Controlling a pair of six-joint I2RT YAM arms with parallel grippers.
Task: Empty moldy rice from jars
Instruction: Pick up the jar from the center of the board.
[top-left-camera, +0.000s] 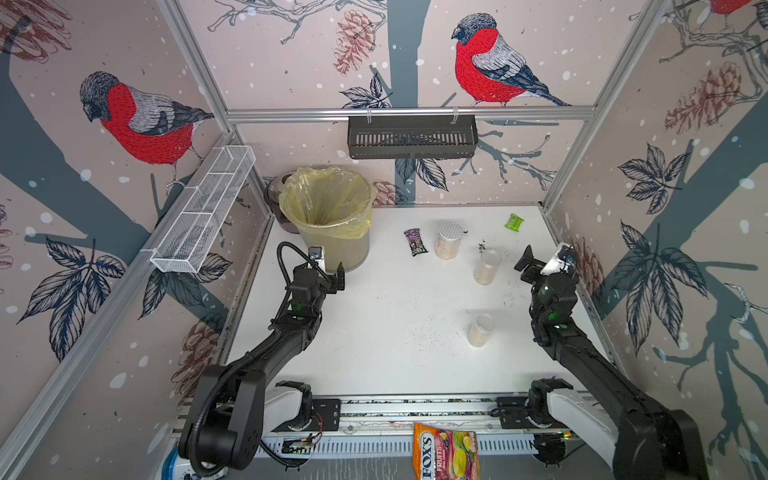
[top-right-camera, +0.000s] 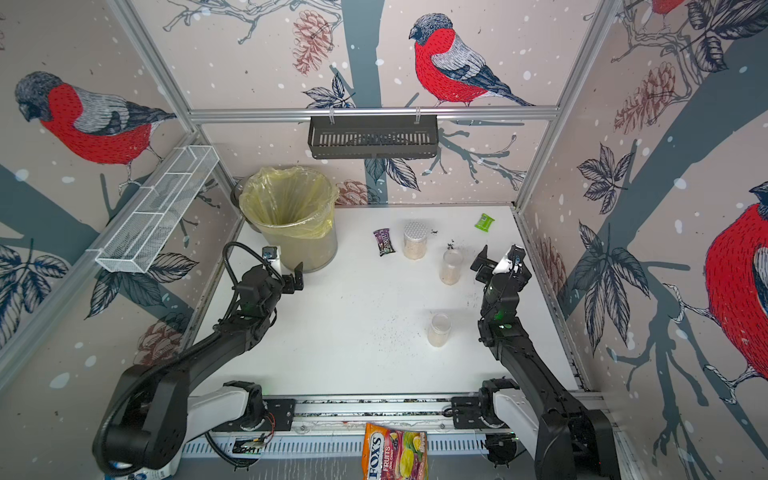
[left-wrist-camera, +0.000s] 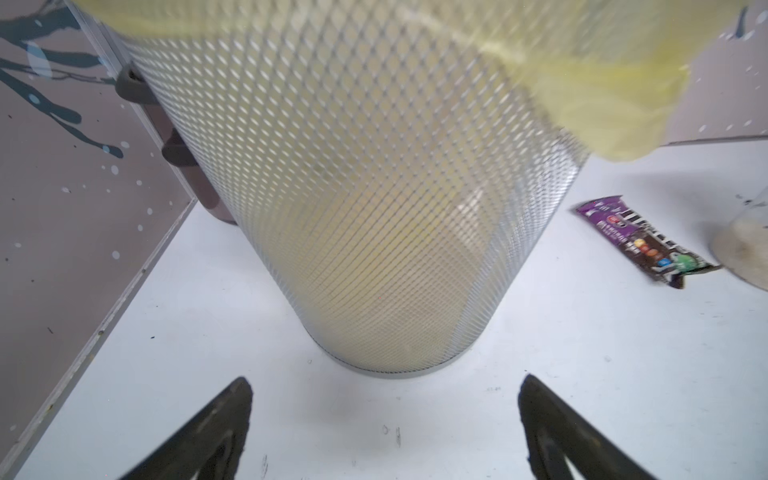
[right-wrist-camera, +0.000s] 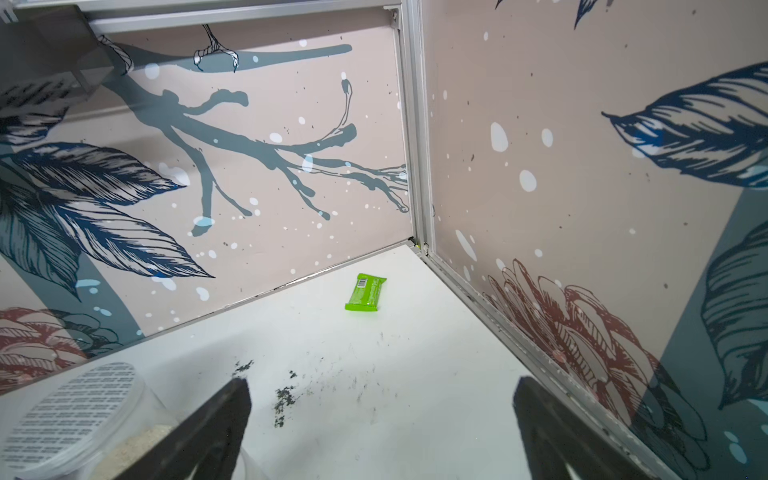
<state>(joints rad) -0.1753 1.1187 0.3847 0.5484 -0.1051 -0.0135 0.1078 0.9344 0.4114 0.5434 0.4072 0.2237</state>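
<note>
Three clear jars (top-left-camera: 448, 241) (top-left-camera: 487, 267) (top-left-camera: 481, 330); one mesh bin (top-left-camera: 336, 249); two snack packets (top-left-camera: 416, 242) (top-left-camera: 514, 222); one candy bag (top-left-camera: 446, 455); two wall baskets (top-left-camera: 203, 208) (top-left-camera: 412, 137); two robot arms (top-left-camera: 286, 336) (top-left-camera: 582, 357).

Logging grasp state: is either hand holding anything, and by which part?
Nothing is held: left hand and right hand both stand open and empty.

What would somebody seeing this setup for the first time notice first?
Likely the huge red-breasted birds on the walls. On the white table, a mesh bin lined with a yellow bag stands at the far left corner. Right of it stand three clear jars holding pale rice: the silver-lidded jar, the middle slim jar and the nearest slim jar.
</note>
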